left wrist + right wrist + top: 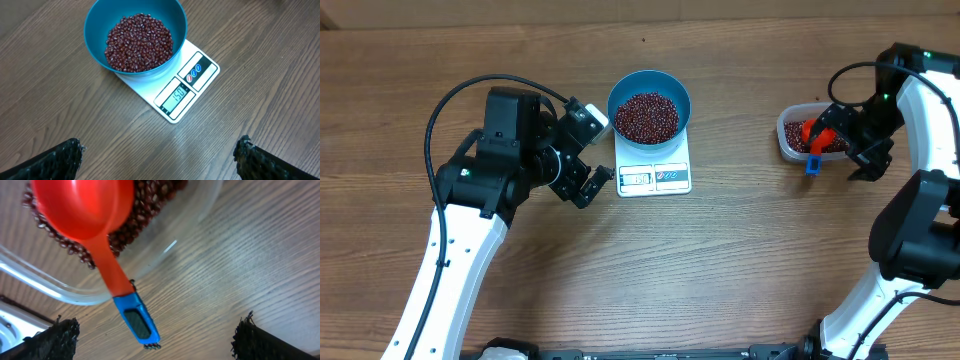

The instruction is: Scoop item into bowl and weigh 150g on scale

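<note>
The blue bowl (619,94) stands on the white scale (672,178), filled with dark red beans (645,116). In the left wrist view the beans (139,42) lie heaped in the bowl (95,27), and the display of the scale (202,60) reads 150. My left gripper (592,183) (160,155) hangs open just left of the scale, with nothing between its fingers. My right gripper (848,148) (155,328) is open at the clear tub (165,250). A red scoop (85,205) with a blue handle end (136,317) rests in the tub on more beans (145,215); the handle lies between the fingers, untouched.
The clear tub (790,132) sits at the right of the wooden table, with the scoop's handle (813,165) sticking out over its near rim. Both arms' white links reach in from the front corners.
</note>
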Robot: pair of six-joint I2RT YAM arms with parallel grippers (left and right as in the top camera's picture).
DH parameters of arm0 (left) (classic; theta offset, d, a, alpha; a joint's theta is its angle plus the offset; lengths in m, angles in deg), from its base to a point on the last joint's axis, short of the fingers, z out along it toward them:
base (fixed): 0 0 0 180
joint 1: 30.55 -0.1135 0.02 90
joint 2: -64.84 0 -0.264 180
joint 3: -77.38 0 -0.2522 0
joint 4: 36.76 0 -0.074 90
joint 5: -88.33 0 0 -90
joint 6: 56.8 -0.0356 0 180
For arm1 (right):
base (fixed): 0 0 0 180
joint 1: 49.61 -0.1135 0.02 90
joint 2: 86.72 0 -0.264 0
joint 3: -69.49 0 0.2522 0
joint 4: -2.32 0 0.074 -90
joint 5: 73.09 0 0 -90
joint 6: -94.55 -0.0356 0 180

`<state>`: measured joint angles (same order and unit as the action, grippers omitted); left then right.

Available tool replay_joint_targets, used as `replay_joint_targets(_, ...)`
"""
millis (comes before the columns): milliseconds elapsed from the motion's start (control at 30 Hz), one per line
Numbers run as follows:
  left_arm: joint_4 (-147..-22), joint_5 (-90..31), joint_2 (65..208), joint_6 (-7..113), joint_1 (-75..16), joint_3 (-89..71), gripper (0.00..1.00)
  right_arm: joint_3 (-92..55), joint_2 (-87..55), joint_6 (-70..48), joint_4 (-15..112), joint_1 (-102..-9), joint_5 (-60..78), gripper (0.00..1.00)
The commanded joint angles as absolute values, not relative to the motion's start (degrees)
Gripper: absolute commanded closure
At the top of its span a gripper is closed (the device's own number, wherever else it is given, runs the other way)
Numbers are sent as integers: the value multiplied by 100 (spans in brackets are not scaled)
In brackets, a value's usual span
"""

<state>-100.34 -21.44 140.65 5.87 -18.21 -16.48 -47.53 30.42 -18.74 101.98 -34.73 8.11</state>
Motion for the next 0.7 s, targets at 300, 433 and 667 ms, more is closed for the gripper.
replay_joint_targets(300, -10043, -2221, 13975, 646, -1854, -1561, 1, -6104, 2037, -1277, 10297, -3484, 483, 1)
replay_joint_targets(433, -10043, -2219, 13975, 644, -1854, -1561, 0, -6213, 1667, -1183, 10437, -3484, 481, 1)
replay_joint_targets(667, -10043, -2221, 13975, 646, -1854, -1561, 0, -6213, 1014, -1185, 10625, -3484, 394, 1)
